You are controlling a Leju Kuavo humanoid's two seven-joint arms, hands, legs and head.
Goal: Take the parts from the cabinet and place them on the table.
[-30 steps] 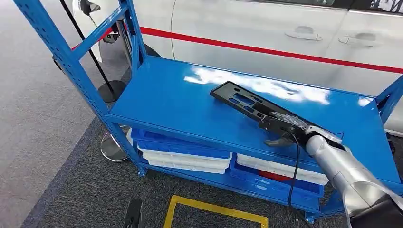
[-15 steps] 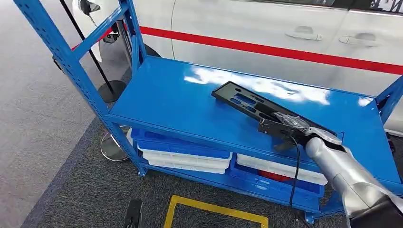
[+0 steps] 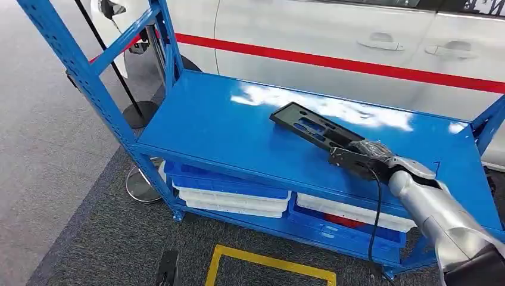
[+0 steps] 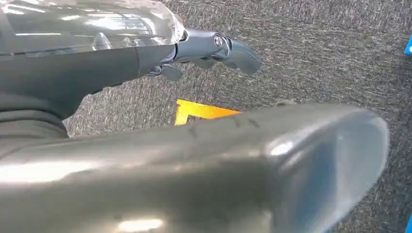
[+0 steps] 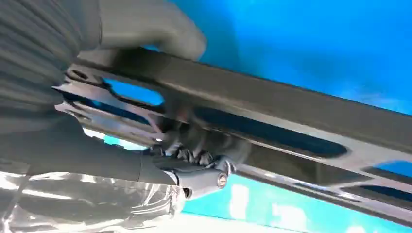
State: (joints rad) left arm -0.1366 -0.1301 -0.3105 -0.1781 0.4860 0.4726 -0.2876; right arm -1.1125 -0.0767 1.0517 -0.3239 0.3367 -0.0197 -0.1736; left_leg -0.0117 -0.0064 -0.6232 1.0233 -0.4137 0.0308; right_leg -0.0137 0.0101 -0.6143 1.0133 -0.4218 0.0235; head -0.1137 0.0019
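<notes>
We stand before a blue metal shelf unit (image 3: 208, 128) parked beside a white car with a red stripe (image 3: 333, 62), grey carpet and a yellow floor marking (image 3: 268, 262) below us. On the top shelf lies the part we want, a long black plastic panel (image 3: 315, 132) with several cut-out slots, set slantwise across the surface. Our right hand (image 3: 363, 159) grips its near end: in the right wrist view the thumb (image 5: 160, 29) presses one face of the panel (image 5: 291, 111) while the darker fingers (image 5: 194, 145) curl through a slot from the other side. We judge that grasping an end through an opening gives a firm hold on a flat piece that offers no other purchase. The far end appears to rest on the shelf, though we cannot be sure. Our left hand (image 4: 214, 48) hangs over the carpet with nothing in it, fingers loosely curled. Stacked blue and white trays (image 3: 232, 190) sit on the lower shelf.
</notes>
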